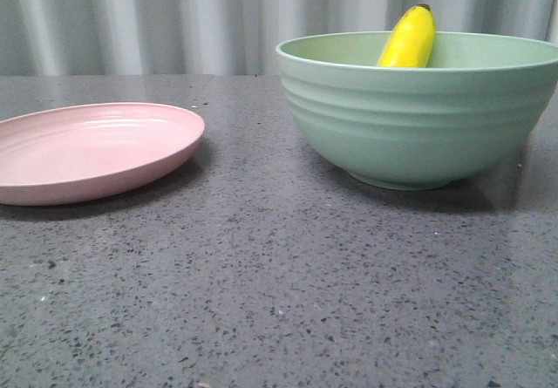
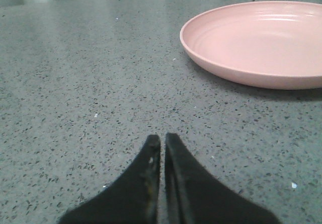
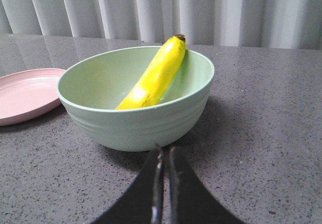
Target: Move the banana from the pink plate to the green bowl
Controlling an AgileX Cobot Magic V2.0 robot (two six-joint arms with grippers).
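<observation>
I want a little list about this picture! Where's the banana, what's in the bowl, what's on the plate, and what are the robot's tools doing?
banana: in the green bowl, leaning on its wall, dark tip poking above the rim
green bowl: on the table, holds only the banana
pink plate: on the table beside the bowl, nothing on it
left tool: shut, holds nothing, near the plate
right tool: shut, holds nothing, facing the bowl
job: looks done

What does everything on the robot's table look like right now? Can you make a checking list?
Surface: dark speckled table, bare between the dishes.
Job's things: banana leaning inside the green bowl, tip above the rim; pink plate holds nothing.
Clutter: nothing seen.
End effectors: left end effector shut, low over the table beside the plate; right end effector shut, near the bowl, holding nothing.
Cables: nothing seen.
Surroundings: pale curtain behind.
</observation>
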